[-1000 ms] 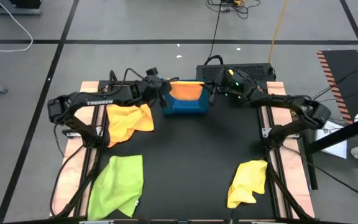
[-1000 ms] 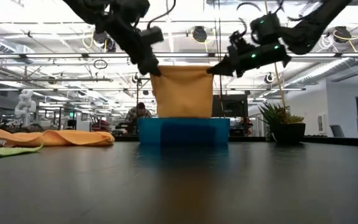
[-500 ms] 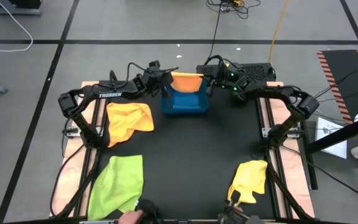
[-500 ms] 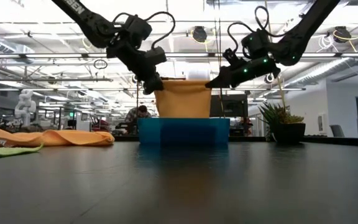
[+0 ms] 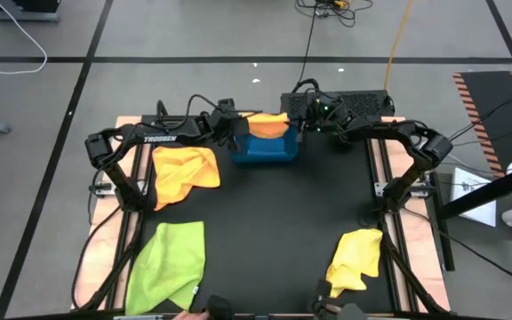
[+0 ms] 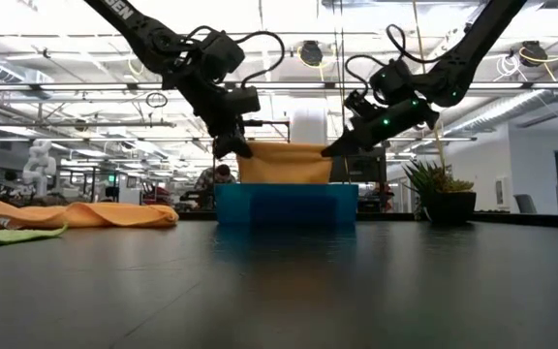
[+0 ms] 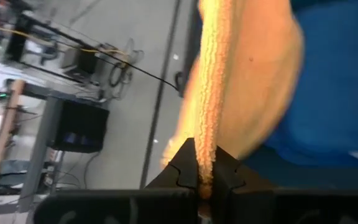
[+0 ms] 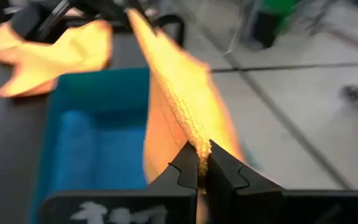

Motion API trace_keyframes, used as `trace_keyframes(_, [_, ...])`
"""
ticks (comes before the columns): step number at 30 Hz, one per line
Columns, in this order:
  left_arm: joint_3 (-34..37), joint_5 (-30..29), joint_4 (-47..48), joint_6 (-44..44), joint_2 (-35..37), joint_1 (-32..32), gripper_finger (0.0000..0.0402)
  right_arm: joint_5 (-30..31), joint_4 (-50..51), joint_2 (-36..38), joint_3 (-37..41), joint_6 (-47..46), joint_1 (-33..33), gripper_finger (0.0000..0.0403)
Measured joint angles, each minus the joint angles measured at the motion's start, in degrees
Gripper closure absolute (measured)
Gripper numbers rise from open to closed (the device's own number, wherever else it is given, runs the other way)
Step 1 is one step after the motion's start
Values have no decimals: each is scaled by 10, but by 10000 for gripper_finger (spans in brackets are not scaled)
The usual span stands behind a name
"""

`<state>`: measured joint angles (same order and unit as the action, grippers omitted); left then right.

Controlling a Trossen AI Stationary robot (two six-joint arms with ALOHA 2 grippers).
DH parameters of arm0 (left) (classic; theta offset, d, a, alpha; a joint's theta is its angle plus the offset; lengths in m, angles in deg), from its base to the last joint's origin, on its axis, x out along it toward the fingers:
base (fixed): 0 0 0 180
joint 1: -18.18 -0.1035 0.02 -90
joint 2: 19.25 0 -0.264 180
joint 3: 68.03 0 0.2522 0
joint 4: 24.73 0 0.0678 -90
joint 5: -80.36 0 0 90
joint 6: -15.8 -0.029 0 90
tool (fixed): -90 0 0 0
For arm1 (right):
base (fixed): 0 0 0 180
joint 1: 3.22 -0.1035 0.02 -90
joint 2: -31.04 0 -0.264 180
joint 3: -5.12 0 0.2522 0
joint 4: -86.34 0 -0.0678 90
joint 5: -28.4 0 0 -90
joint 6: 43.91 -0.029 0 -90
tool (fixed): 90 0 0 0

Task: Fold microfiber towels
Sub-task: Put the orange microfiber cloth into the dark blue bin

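**Both hands grip one orange towel above the blue tray**

The bench (image 5: 265,222) is a flat matte black top, edged left and right by pale wooden strips and metal rails. Under it lies grey concrete floor crossed by dark lines, with loose cables beyond the far edge. In the low view the room behind is a bright workshop: white ceiling trusses, strip lights, a potted plant (image 6: 438,184) out past the right hand, and a seated person (image 6: 215,180) far off, below the left hand.

The left hand (image 5: 236,135) is clenched on one upper corner of the orange towel (image 5: 266,124); in its wrist view the nubbly, looped edge of the cloth runs straight into the closed fingers (image 7: 182,168). The right hand (image 5: 302,123) is clamped on the opposite corner in the same way, the fingers (image 8: 185,168) pinching a thick pebbled hem. Between the two hands the towel hangs as a taut, slightly sagging sheet, its lower part down inside the tray (image 5: 265,151), a rigid blue rectangular box with smooth straight walls.

Just beside the left hand, on its outer side, a second orange towel (image 5: 183,173) lies rumpled on the bench. Well away from both hands, near the front edge, lie a lime-green towel (image 5: 169,262), spread fairly flat, and a yellow towel (image 5: 354,260), bunched into soft folds.
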<state>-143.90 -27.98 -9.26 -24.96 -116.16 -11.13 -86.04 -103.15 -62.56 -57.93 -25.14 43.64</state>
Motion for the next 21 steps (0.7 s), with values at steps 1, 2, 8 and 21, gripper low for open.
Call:
trace_keyframes(1, [0,-2,10,0,0,7,387,-18,12,0,0,0,-1,399])
trace_keyframes(2, [0,-2,18,0,0,13,380,-33,25,0,0,0,-4,399])
trace_keyframes(8, [1,57,77,1,0,42,346,-81,106,0,1,3,-23,398])
trace_keyframes(21, [1,103,136,19,0,93,243,-84,165,12,1,24,-70,278])
